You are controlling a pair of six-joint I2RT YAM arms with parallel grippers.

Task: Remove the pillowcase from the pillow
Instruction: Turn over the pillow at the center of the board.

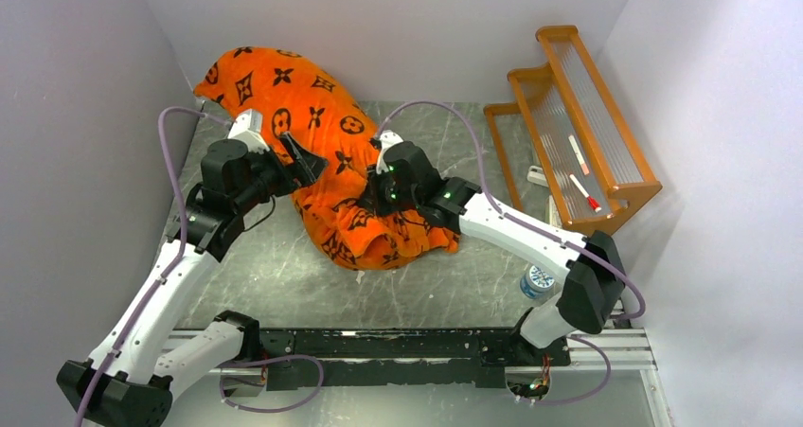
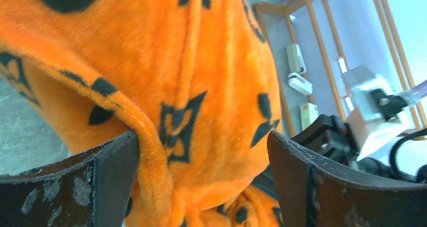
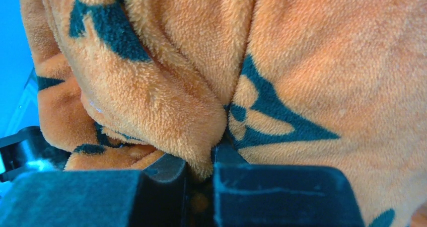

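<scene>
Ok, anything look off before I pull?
Nothing spilled or torn. The pillowcase lies bunched at its near end, with the right fingers shut on a fold and the left fingers open around another. Only oddity: a squat blue tub sits close beside the right arm's elbow, where a swing might knock it.

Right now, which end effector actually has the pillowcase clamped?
The right end effector: it is pinched shut on a fold of the pillowcase. The left end effector stands wide open, with the fabric lying loose in its gap.
</scene>
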